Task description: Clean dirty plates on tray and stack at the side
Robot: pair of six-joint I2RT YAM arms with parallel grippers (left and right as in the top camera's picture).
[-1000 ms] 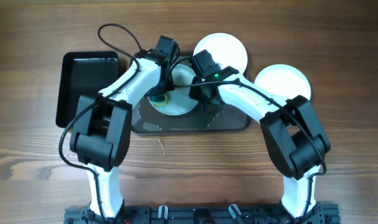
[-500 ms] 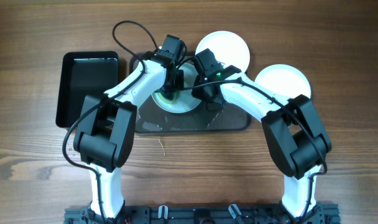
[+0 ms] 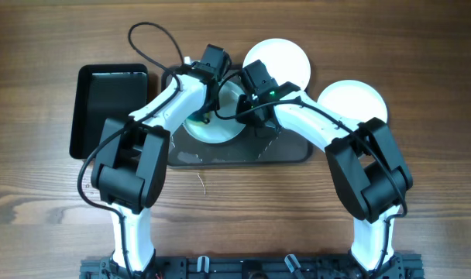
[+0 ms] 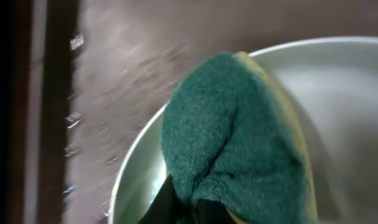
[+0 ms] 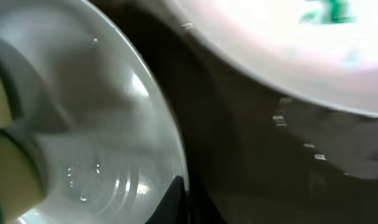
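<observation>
A pale blue plate [image 3: 220, 128] lies on the dark-grey tray [image 3: 282, 151]. My left gripper [image 3: 207, 105] is shut on a teal-and-yellow sponge [image 4: 232, 143] and presses it on this plate [image 4: 344, 81] near its left rim. My right gripper [image 3: 249, 108] is shut on the plate's right rim [image 5: 102, 106]; its fingertip [image 5: 176, 196] shows at the edge. A white plate [image 3: 278, 60] with teal smears [image 5: 288, 43] lies at the tray's back edge. Another white plate [image 3: 353, 101] lies on the table to the right.
A smaller, deeper black tray [image 3: 108, 108] stands left of the grey tray. The left arm's cable [image 3: 146, 39] loops over the back of the table. A thin bit of wire [image 3: 201, 183] lies on the wood in front of the tray.
My left gripper has moved the sponge over the pale blue plate, from its front left toward its back. The right gripper has stayed on the plate's rim.
</observation>
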